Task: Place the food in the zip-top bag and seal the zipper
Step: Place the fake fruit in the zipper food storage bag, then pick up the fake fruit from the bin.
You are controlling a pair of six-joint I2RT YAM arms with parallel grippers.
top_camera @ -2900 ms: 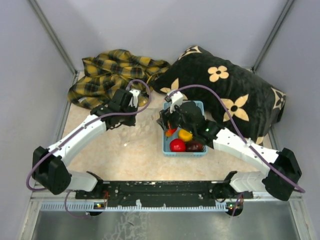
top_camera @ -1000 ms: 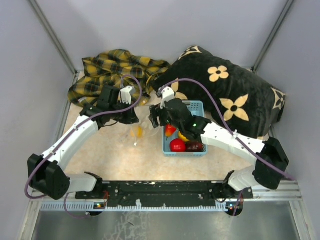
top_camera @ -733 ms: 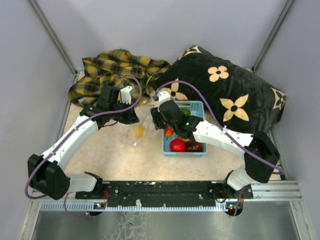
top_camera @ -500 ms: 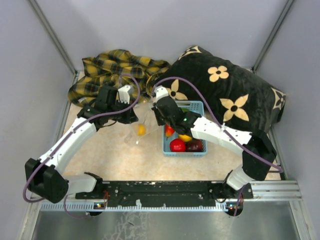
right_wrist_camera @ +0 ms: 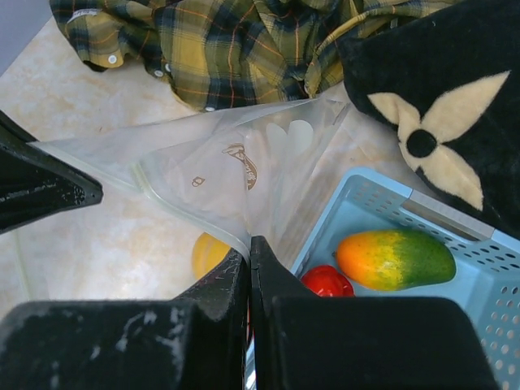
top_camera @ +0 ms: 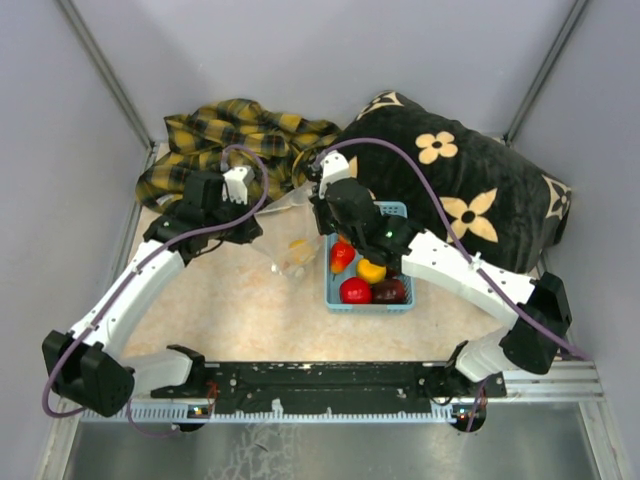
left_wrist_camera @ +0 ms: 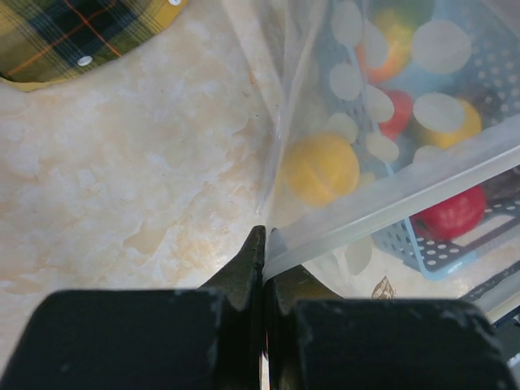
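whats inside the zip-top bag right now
One round yellow-orange toy fruit shows through the dotted clear zip-top bag. The red fruit beyond it lies in the blue basket. The left gripper covers the bag's left corner.

You have open tabletop [top_camera: 235,315] from six to eight o'clock of the zip-top bag [top_camera: 282,226]. The blue basket [top_camera: 370,308] blocks three o'clock, the plaid shirt [top_camera: 228,140] eleven, the flowered pillow [top_camera: 470,195] one.

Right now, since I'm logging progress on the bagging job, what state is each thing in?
left pincer, shut on the zipper.
right pincer, shut on the bag's rim.
zip-top bag, held between both pincers, mouth open, one yellow fruit inside.
basket, holding fruits not yet bagged.
plaid shirt, crumpled.
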